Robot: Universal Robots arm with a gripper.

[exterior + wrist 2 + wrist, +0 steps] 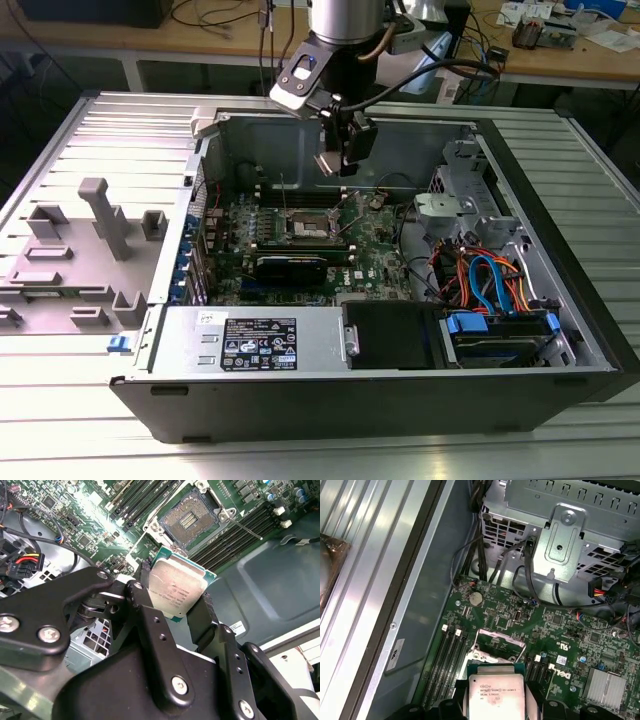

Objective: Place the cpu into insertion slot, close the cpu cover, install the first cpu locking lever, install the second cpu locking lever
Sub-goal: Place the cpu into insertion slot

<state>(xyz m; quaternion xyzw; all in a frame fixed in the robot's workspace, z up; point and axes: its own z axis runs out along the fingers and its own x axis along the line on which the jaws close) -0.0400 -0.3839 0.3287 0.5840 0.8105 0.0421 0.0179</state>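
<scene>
My gripper [336, 160] hangs inside the open computer case [180, 260], above the green motherboard [375, 262]. It is shut on the cpu [176, 582], a small square chip with a silver-grey top, held by two opposite edges between the black fingers [204, 614]. The cpu [497, 692] also shows in the first wrist view. The insertion slot [192, 518] lies bare below and a little ahead of the chip, its dark pin field exposed. The cpu cover [499, 646] stands swung up at the socket's edge. A thin locking lever [246, 530] sticks out beside the socket.
Black memory slots [235, 532] run along both sides of the socket. A long black memory module stands in the slots nearer the exterior camera. A metal drive cage [560, 535] and bundled cables [480, 275] fill the exterior view's right side. A grey fixture [100, 220] sits outside on the left.
</scene>
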